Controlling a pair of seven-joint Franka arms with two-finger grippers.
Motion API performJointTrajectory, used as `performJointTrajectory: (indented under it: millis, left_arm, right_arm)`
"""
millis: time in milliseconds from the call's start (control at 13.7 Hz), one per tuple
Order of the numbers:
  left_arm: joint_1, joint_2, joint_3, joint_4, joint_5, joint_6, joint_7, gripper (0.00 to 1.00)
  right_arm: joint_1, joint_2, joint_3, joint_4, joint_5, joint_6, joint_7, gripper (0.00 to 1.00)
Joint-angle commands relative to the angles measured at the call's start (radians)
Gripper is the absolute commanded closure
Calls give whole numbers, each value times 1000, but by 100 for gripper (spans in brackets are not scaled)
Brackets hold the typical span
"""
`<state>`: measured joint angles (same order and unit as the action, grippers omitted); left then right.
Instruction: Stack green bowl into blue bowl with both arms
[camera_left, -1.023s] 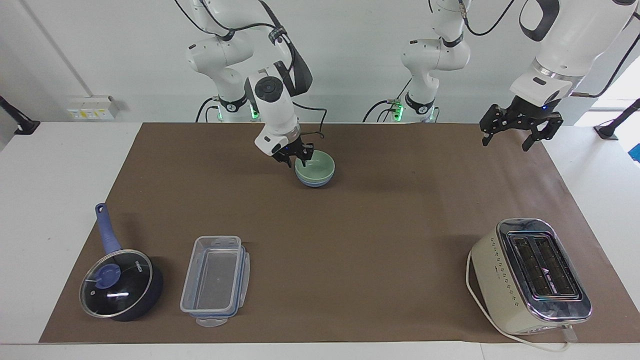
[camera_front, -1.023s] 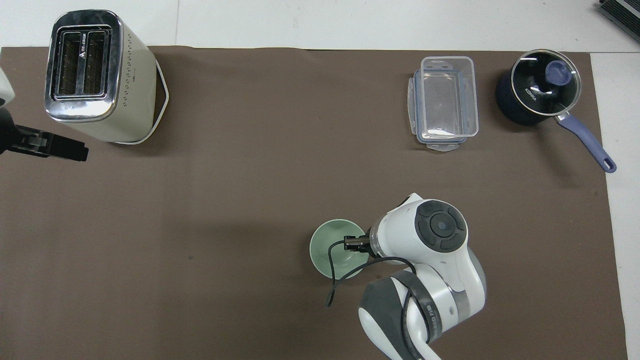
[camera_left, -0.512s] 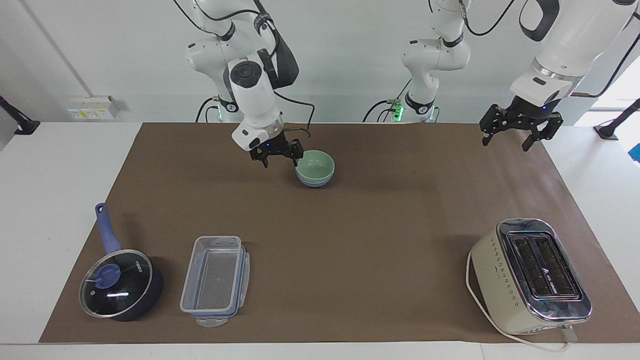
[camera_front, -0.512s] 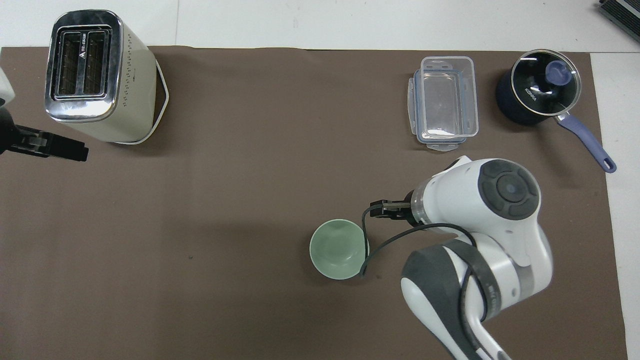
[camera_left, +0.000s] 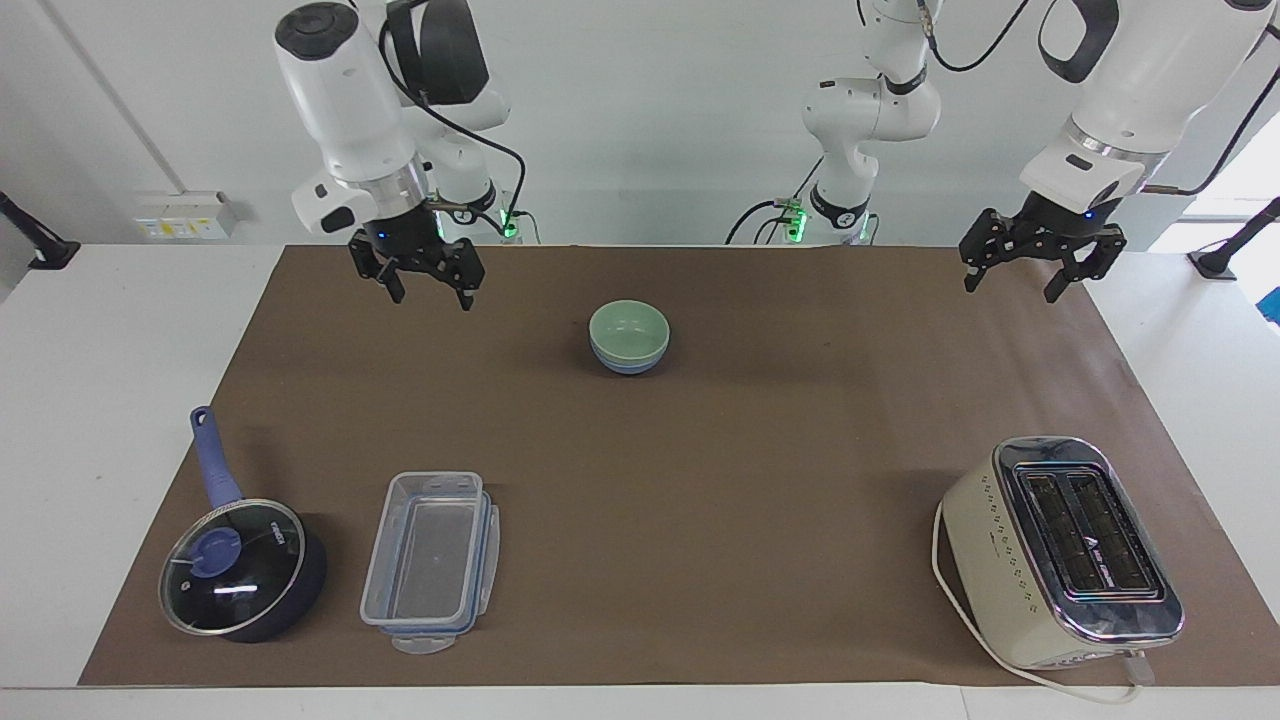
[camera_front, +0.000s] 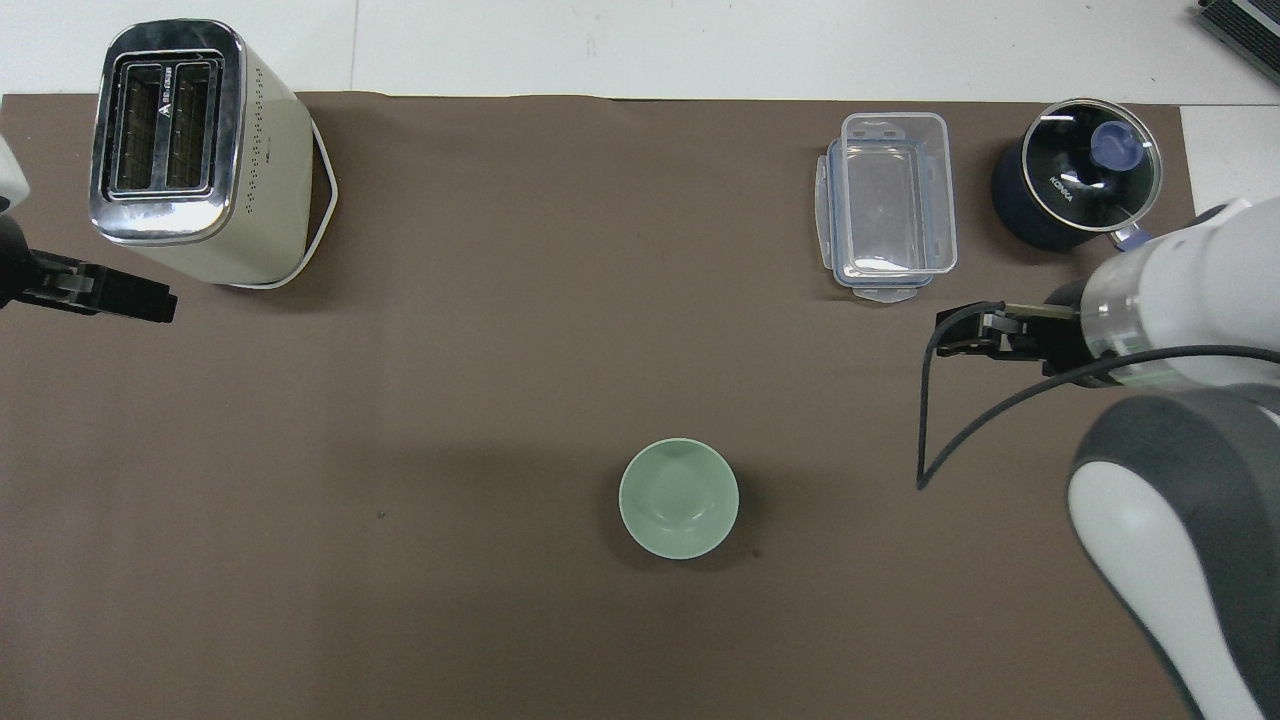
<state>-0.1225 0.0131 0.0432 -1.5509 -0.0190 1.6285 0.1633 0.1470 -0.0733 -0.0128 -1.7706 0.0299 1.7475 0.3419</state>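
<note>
right gripper (camera_left: 428, 282) now off green bowl (camera_left: 628, 329)

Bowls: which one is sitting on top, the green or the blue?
The green bowl is on top, nested inside the blue bowl, whose rim just peeks out underneath.

You have two bowls on the table (camera_left: 120, 330): one green bowl (camera_left: 628, 328) nested in one blue bowl (camera_left: 627, 366). You also have one toaster (camera_left: 1060, 552), one lidded saucepan (camera_left: 243, 569), one clear plastic food container (camera_left: 430, 560) and one brown mat (camera_left: 700, 470). You see two robot arms, each with one pincer: the left pincer (camera_left: 1040, 262) and the right pincer (camera_left: 420, 275).
</note>
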Motion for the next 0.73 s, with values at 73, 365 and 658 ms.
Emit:
performJointTrajectory:
  millis: [73, 365, 658]
  left_arm:
    - [21, -16, -8, 12, 10, -25, -1, 0]
    - [46, -42, -8, -21, 8, -22, -1, 0]
    - [44, -44, -8, -23, 8, -19, -1, 0]
  right_arm:
    - [-55, 0, 8, 115, -28, -109, -59, 0]
    - [-136, 1, 1, 226, -39, -216, -156, 0]
    - [-162, -42, -6, 163, -39, -218, -173, 0]
